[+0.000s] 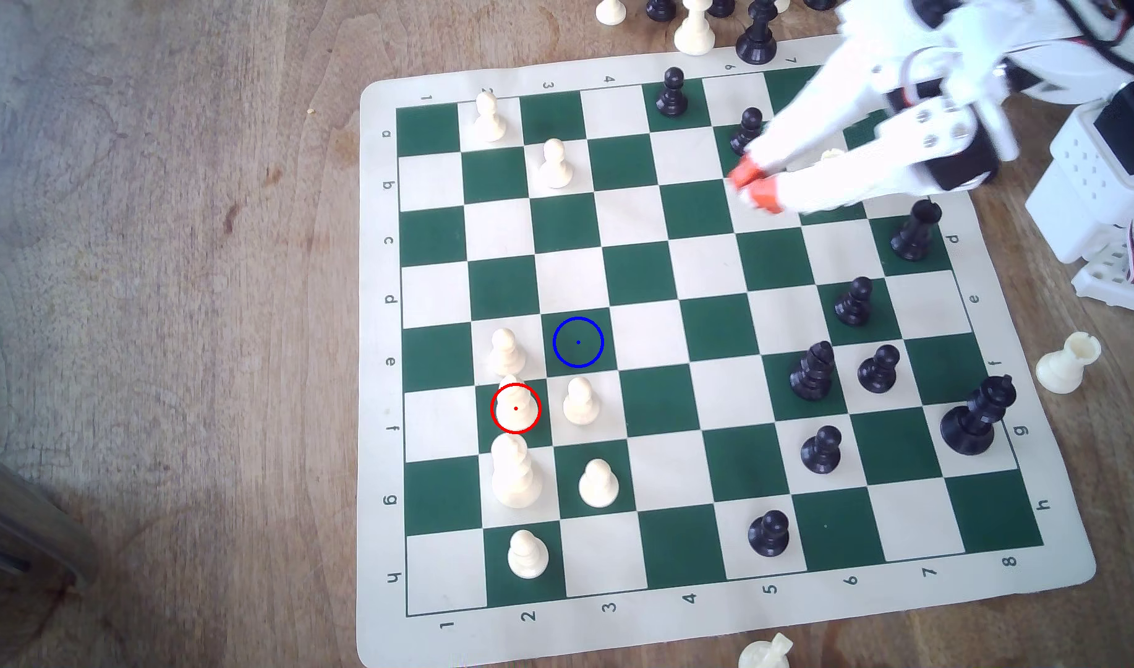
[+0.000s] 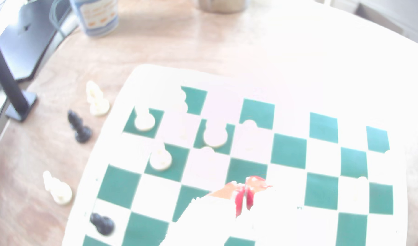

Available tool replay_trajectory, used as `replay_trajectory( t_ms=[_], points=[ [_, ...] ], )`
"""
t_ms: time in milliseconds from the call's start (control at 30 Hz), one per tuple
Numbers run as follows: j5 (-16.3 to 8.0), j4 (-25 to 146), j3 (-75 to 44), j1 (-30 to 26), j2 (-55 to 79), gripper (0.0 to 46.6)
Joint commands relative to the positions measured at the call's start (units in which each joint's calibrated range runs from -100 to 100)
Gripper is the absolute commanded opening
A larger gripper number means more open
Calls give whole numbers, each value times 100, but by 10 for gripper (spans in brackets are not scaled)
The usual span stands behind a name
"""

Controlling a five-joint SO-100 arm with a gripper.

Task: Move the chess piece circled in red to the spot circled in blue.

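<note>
The chess piece [image 1: 515, 401], cream-white with a pointed head, stands inside the red ring on a green square near the exterior view's left side of the board. The spot [image 1: 578, 342], a green square with a blue ring and dot, lies one square diagonally up and to the right of it and is bare. My gripper [image 1: 754, 186] hovers over the board's upper right part, far from both, its orange fingertips [image 1: 743, 172] pressed together with nothing between them. In the washed-out wrist view the gripper [image 2: 244, 198] has its red pads closed above the board.
White pawns [image 1: 505, 352] [image 1: 580, 401] and a tall white piece [image 1: 515, 475] crowd around the ringed piece. Black pieces [image 1: 747, 131] stand near the gripper and across the right half. Loose pieces [image 1: 1062, 363] lie off the board on the wooden table [image 1: 166, 257].
</note>
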Motion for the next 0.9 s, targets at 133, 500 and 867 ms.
replay_trajectory(
  t_ms=[133, 500, 867],
  points=[
    [-376, -355, -3215, 51, 3257, 3],
    [-581, -224, -4865, -137, 5014, 11],
    [-1104, -429, -5409, 51, 6075, 86]
  ],
)
